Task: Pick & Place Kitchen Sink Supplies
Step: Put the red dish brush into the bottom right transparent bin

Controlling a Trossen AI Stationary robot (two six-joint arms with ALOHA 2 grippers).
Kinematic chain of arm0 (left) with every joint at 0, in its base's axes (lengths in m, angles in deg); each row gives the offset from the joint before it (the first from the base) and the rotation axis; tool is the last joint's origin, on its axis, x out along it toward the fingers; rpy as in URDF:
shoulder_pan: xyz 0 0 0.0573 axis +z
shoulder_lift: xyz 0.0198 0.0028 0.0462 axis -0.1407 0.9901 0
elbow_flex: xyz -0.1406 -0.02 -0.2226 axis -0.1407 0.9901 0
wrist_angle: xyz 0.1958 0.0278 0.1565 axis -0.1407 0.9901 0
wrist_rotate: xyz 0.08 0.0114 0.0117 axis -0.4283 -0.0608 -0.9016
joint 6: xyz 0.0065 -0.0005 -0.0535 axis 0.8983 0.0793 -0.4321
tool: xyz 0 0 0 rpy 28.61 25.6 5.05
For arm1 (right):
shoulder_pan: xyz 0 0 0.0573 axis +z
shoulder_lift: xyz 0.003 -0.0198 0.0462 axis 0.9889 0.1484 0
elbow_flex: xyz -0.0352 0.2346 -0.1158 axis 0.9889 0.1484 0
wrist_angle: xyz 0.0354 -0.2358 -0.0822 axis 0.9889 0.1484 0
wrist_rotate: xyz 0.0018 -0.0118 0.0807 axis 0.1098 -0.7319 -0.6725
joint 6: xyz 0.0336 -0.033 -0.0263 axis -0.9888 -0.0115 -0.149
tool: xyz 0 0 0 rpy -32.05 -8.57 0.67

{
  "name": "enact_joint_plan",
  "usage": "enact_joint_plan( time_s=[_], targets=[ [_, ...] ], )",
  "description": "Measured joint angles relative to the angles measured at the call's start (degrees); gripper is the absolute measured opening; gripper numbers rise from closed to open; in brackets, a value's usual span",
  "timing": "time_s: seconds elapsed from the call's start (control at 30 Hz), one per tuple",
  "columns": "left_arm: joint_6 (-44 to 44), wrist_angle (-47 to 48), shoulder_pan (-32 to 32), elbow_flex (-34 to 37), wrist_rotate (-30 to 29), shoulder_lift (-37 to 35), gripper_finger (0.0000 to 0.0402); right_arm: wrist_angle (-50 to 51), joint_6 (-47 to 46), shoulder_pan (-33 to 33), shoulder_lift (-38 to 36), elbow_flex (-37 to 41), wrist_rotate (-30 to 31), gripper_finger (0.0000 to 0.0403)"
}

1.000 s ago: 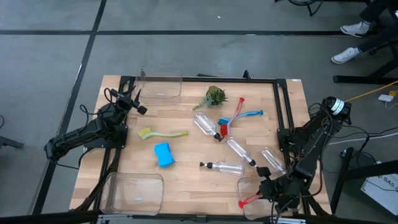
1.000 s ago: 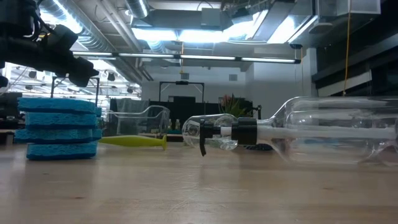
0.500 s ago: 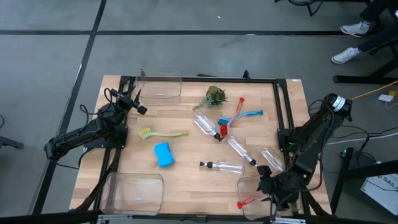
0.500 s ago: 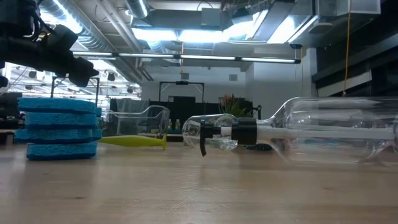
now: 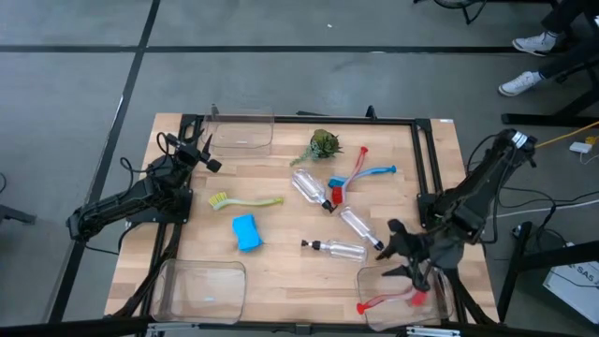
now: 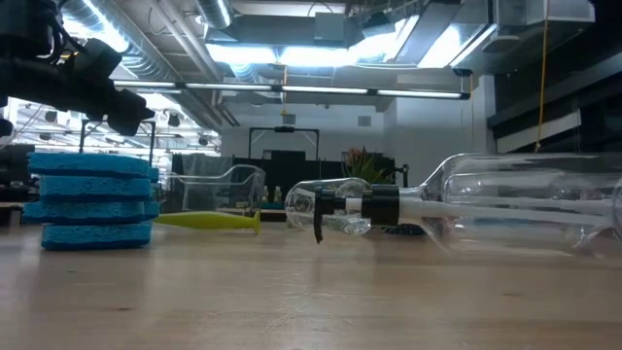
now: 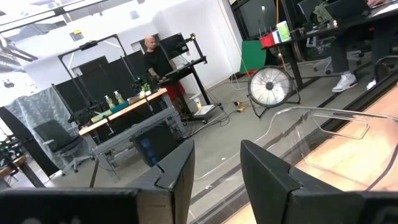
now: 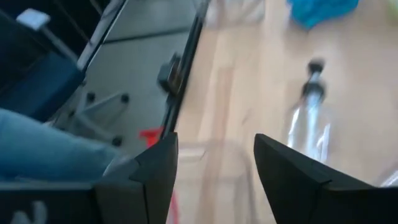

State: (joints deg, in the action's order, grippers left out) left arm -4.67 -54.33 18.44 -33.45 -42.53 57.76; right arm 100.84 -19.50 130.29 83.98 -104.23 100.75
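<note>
My right gripper point(image 5: 392, 251) hangs open over the far edge of the near-right clear bin point(image 5: 374, 278), nothing between its fingers point(image 8: 158, 171). A red brush point(image 5: 386, 300) lies in that bin. Three clear pump bottles point(image 5: 309, 187) point(image 5: 359, 227) point(image 5: 337, 250) lie on their sides mid-table; the nearest shows in the right wrist view as bottle point(image 8: 308, 118). A blue sponge point(image 5: 245, 231) and a yellow-green brush point(image 5: 245, 200) lie flat left of them. A red brush and a blue brush point(image 5: 372, 172) lie crossed farther back. My left gripper point(image 5: 202, 155) waits open at the far left.
Another clear bin point(image 5: 241, 131) stands at the far edge, a third one point(image 5: 198, 290) at the near left corner. A small green plant point(image 5: 325, 144) sits near the far edge. A black frame point(image 5: 423, 159) runs along the table's sides. People and desks show beyond the table.
My right gripper has opened and let go of the red brush, which now lies in the near-right bin. It has then risen and drawn back toward the far edge, tipping up from its downward slant.
</note>
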Motion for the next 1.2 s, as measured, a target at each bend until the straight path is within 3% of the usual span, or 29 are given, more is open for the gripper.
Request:
enact_joint_plan(
  time_s=[0.27,0.5,0.63,0.77,0.97,1.2],
  targets=[
    [0.0,0.0,0.0,0.0,0.0,0.0,0.0125,-10.5,24.8,-7.0,0.0,0.0,1.1,0.021],
    [0.0,0.0,0.0,0.0,0.0,0.0,0.0125,-11.0,51.1,-14.0,0.9,-3.7,11.1,0.021],
    [0.0,0.0,0.0,0.0,0.0,0.0,0.0125,-11.2,61.3,-19.8,2.1,-5.5,16.6,0.021],
    [0.0,0.0,0.0,0.0,0.0,0.0,0.0125,-8.9,66.3,-26.4,3.2,-5.6,17.1,0.021],
    [0.0,0.0,0.0,0.0,0.0,0.0,0.0125,2.8,66.7,-35.0,5.9,-5.6,16.4,0.021],
    [0.0,0.0,0.0,0.0,0.0,0.0,0.0125,10.2,63.7,-42.3,11.1,-5.6,8.2,0.021]
  ],
)
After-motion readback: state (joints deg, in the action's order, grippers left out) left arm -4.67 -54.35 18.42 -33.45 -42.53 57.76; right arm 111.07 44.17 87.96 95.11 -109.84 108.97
